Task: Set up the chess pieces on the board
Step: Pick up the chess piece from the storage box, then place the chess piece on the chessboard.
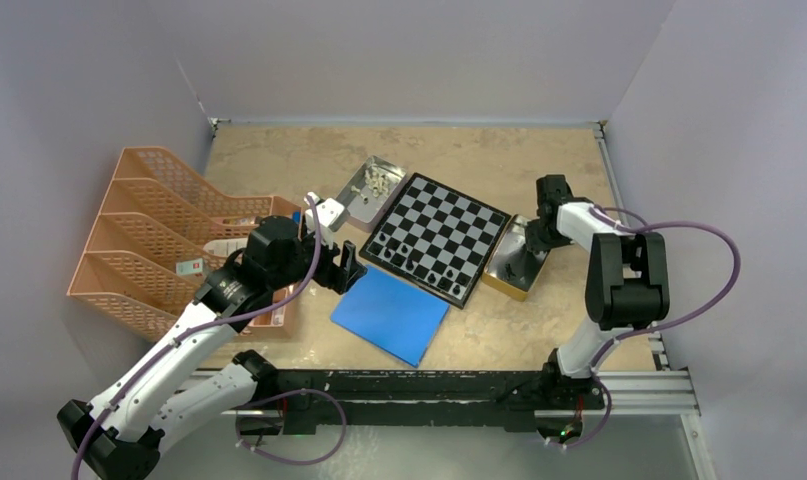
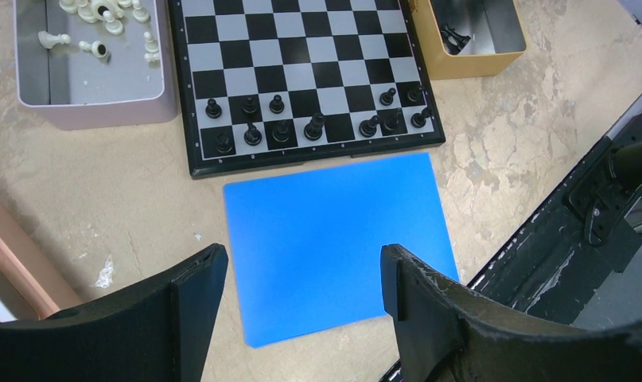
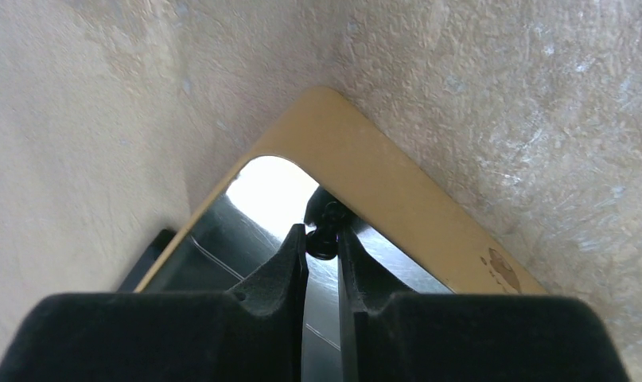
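The chessboard [image 1: 437, 238] lies at the table's middle, with several black pieces [image 2: 313, 126] on its two near rows. Cream pieces [image 2: 103, 16] lie in the grey tin [image 2: 95, 111] left of the board. My right gripper [image 3: 322, 239] reaches into the gold tin [image 3: 397, 191] at the board's right and is shut on a black chess piece [image 3: 322, 231] at the tin's corner. My left gripper [image 2: 301, 270] is open and empty, above the blue sheet [image 2: 333, 239], near the board's near edge.
An orange mesh file rack [image 1: 149, 230] stands at the left. The gold tin [image 2: 472, 40] holds a few more black pieces [image 2: 455, 36]. The black rail [image 1: 429, 385] runs along the near edge.
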### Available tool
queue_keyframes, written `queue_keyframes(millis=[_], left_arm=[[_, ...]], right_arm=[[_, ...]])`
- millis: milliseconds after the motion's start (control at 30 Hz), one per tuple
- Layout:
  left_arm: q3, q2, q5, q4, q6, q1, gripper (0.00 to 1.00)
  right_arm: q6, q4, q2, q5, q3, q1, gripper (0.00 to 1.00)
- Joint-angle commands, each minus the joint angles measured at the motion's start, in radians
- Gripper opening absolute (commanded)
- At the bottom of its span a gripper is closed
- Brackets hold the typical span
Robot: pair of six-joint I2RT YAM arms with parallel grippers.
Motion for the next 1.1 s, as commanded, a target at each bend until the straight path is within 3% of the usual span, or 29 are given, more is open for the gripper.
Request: queue_keyframes(millis=[0, 200, 467, 600, 700, 833, 933, 1067], left_arm=[[0.002, -0.013, -0.01, 0.016, 0.019, -0.002, 0.7], [0.0, 0.0, -0.002, 0.018, 0.02, -0.001, 0.7], [0.016, 0.023, -0.014, 0.006, -0.029, -0.001, 0.69], [0.02, 0.019, -0.024, 0.004, -0.081, -0.001, 0.69], [0.026, 0.025, -0.017, 0.011, -0.106, -0.001, 0.69], [0.031, 0.047, 0.029, 0.02, -0.145, 0.0, 0.69], [0.037, 0.08, 0.044, 0.018, -0.177, -0.001, 0.69], [0.056, 0.126, 0.167, 0.061, -0.238, -0.001, 0.66]], right_arm=[[-0.071, -0.008, -0.044, -0.011, -0.025, -0.003, 0.08], [-0.171, -0.043, -0.085, 0.002, 0.032, 0.0, 0.06], [-0.291, -0.05, -0.282, 0.027, 0.124, -0.001, 0.07], [-0.412, 0.114, -0.367, -0.094, 0.083, 0.005, 0.07], [-0.625, 0.407, -0.425, -0.364, -0.026, 0.018, 0.07], [-0.691, 0.698, -0.554, -0.598, -0.185, 0.037, 0.08], [-0.754, 0.752, -0.594, -0.638, -0.203, 0.064, 0.09], [-0.853, 0.785, -0.566, -0.656, -0.199, 0.163, 0.09]])
